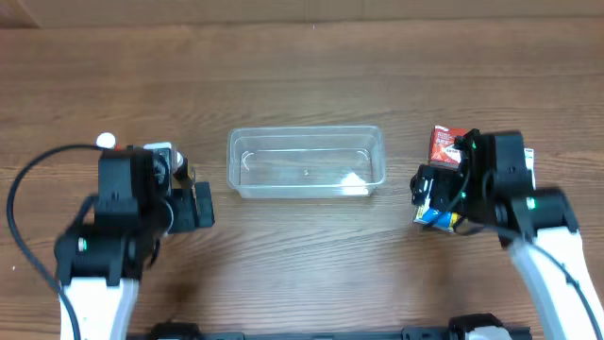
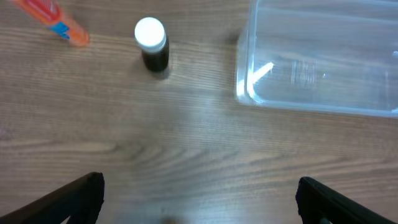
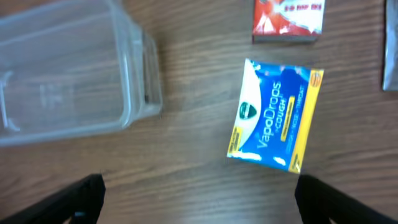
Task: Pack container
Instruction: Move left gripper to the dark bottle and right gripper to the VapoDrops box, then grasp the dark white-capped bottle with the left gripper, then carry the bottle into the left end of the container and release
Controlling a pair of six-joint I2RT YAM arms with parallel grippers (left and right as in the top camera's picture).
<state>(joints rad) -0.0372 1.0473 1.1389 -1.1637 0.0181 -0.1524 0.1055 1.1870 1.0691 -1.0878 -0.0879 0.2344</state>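
Wood-grain surface, clear container (image 1: 304, 192) at centre between the arms, apparently nothing packed yet.
Left gripper (image 2: 202, 199) hangs spread wide and empty, short of the white-capped bottle (image 2: 152, 46). The right gripper (image 3: 199, 199), equally spread and empty, faces the blue cough-drop packet (image 3: 275, 116). It lies flat and askew, so turn to match, then pinch opposite edges.

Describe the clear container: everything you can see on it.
The container is a shallow rectangular bin of clear plastic with rounded corners and a rim around its open top; no lid is in view. It sits upright in the middle of the wooden table, between the two arms, with its long side running left to right. It looks empty: the wood grain shows through, along with glare and a faint moulded mark on the base. Only the table touches it.
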